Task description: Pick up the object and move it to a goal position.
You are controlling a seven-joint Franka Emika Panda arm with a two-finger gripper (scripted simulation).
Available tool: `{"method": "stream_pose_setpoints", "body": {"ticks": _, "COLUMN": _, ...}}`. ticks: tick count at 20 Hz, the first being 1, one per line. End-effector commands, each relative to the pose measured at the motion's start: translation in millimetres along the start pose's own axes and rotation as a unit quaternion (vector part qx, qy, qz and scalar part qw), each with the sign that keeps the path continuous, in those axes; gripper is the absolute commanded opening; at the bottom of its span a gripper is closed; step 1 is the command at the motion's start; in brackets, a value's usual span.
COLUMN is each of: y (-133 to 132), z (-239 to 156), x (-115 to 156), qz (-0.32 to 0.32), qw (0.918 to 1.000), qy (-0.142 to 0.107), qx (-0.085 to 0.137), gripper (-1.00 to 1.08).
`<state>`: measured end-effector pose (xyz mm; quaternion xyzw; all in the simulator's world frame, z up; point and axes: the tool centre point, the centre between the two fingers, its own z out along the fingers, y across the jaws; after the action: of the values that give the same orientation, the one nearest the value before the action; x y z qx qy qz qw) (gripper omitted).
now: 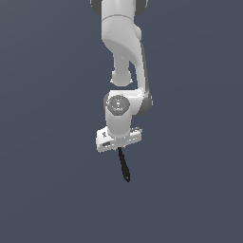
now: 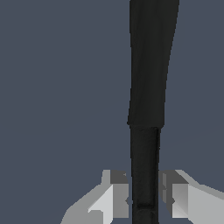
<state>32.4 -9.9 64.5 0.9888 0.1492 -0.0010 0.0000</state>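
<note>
You're looking at a bare scene: a flat blue-grey backdrop fills both views, and nothing else shows around the arm (image 1: 124,52) in either picture. Nothing stands near the utensil on any side that you can see. No surface line or edge is visible, so you can't tell from these frames how high things hang.

Now the spoon (image 1: 124,166). In the exterior view it sticks out below the gripper (image 1: 119,146), a thin black sliver hanging nearly straight down, its lower end tipped slightly toward the exterior view's right. Its long axis runs close to vertical there, in line with the wrist above it. The lower end is rounded in that view; it's the wider end, away from the gripper.

Switch to the wrist view and you see the spoon (image 2: 146,109) up close: a thin dark shaft runs out from between the fingers (image 2: 117,194), then steps out into a wider black section that runs on past the picture's edge. The long axis leads straight away from the gripper (image 2: 144,197).

The grip: both grey pads sit tight against the shaft, one on each side, with no gap showing. So the jaws are clamped on the spoon, holding it near one end.
</note>
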Motion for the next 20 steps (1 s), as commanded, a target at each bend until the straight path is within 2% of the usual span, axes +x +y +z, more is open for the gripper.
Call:
{"method": "stream_pose_setpoints", "body": {"ticks": 1, "y": -21, "z": -16, "x": 15, "qz": 0.0, "qw": 1.0, "qy": 0.001, "qx": 0.0, "gripper": -1.0}}
{"method": "stream_pose_setpoints", "body": {"ticks": 12, "y": -110, "z": -79, "x": 82, "qz": 0.0, "qw": 1.0, "qy": 0.001, "qx": 0.0, "gripper": -1.0}}
{"method": "stream_pose_setpoints", "body": {"ticks": 20, "y": -142, "z": -102, "x": 108, "qz": 0.0, "qw": 1.0, "qy": 0.001, "qx": 0.0, "gripper": -1.0}}
